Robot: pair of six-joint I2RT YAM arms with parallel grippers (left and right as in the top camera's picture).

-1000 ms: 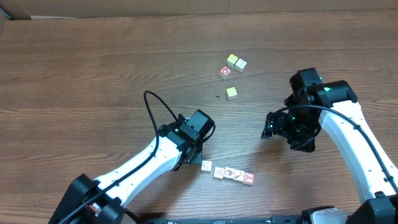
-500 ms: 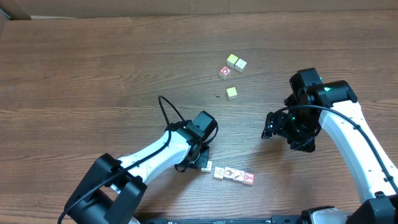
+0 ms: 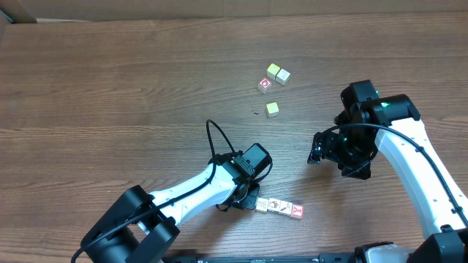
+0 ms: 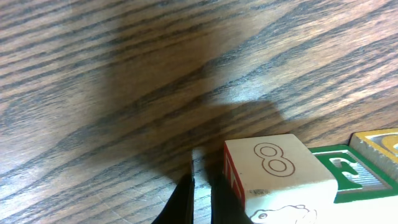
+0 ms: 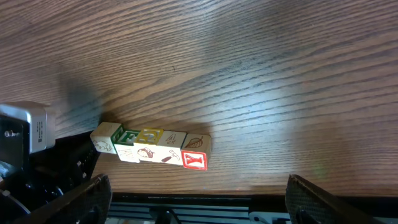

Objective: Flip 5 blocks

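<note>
Left pincer (image 4: 200, 198): pressed together, tips against end block (image 4: 273, 171). Step: nudging it into line. Next: low sideways push. Right pincer (image 5: 198, 186): spread, idle.

Blocks (image 3: 278, 207) in a row beside left fingers (image 4: 182, 202)

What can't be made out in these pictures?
1. Overhead: the left gripper hides one end of the row of blocks.
2. Left wrist: the frame edge cuts off the 8 block and its neighbours; whether the gripper touches it is unclear.
3. Overhead: marks on the far cubes are too small to read.
</note>
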